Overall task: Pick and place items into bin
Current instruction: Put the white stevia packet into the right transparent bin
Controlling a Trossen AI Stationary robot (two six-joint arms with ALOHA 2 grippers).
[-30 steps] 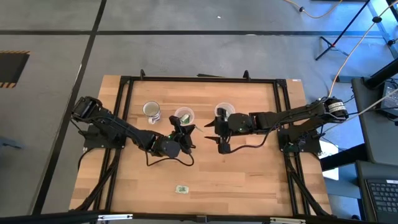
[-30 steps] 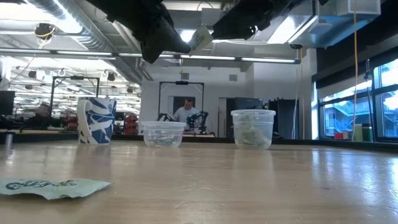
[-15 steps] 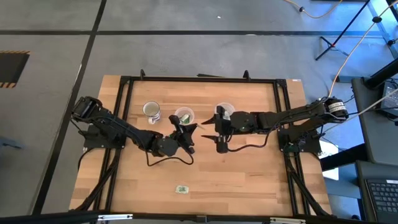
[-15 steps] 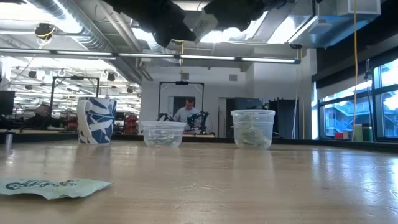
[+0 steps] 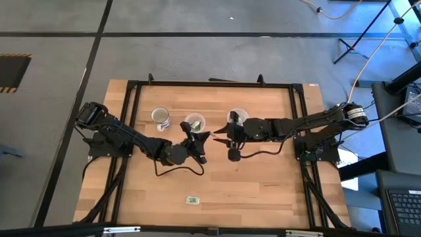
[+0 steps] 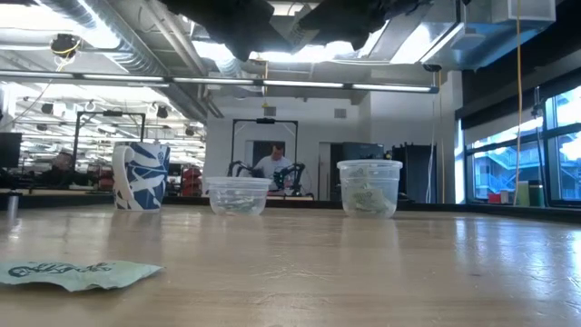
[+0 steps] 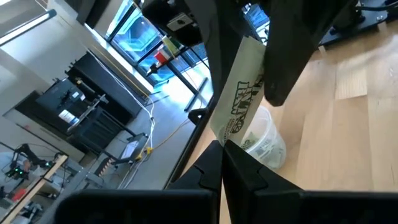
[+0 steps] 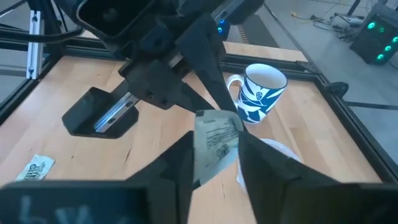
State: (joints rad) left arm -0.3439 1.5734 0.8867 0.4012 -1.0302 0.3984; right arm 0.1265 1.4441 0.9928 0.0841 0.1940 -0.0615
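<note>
Mid-air handover: left pincer (image 7: pixel 219 144) clamped on packet (image 7: pixel 239 93); right pincer (image 8: pixel 214 165) closing round it. Left should release only after right grip firm.

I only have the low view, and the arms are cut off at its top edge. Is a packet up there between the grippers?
Observer: Yes. The left gripper pinches a pale-green packet by one end, in the air.
Operator: And the right one?
Observer: The right gripper straddles that packet, jaws open, not clamped.
Operator: Where over the table?
Observer: Roughly over the gap between the left clear cup and the right clear cup.
</note>
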